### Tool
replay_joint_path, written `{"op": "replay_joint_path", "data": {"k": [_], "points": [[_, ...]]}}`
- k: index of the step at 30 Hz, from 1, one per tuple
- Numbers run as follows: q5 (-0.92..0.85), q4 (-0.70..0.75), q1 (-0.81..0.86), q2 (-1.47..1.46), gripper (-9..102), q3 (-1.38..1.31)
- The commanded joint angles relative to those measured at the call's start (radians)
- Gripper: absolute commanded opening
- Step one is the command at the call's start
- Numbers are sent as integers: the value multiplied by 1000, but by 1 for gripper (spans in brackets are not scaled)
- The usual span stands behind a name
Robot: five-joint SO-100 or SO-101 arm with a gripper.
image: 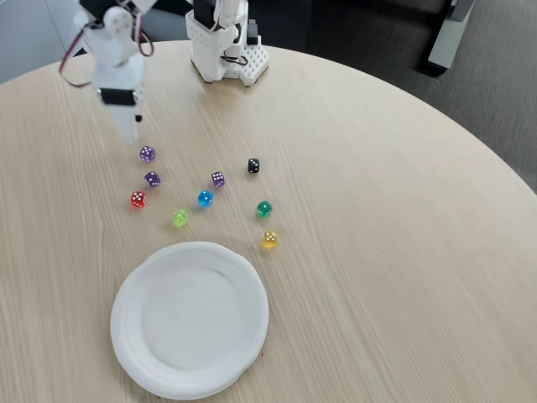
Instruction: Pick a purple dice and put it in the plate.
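Observation:
Three purple dice lie on the round wooden table: one [147, 154] at the far left, a second [152, 179] just below it, and a third [217, 179] further right. The white plate [190, 319] sits near the front edge with nothing in it. My white gripper [133, 132] points down at the upper left, its tip slightly above and to the left of the far-left purple die, apart from it. Its fingers are partly open with nothing held.
Other dice are scattered among the purple ones: red [138, 199], blue [205, 198], light green [180, 218], dark green [263, 209], yellow [269, 239] and black [253, 166]. The arm's white base [226, 42] stands at the table's far edge. The right half is bare wood.

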Motion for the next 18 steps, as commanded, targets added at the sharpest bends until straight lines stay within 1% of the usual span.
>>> {"op": "replay_joint_path", "data": {"k": [1, 8, 18], "points": [[26, 9, -61, 5, 17, -8], [38, 9, -132, 5, 18, -8], [46, 6, -117, 3, 18, -6]]}}
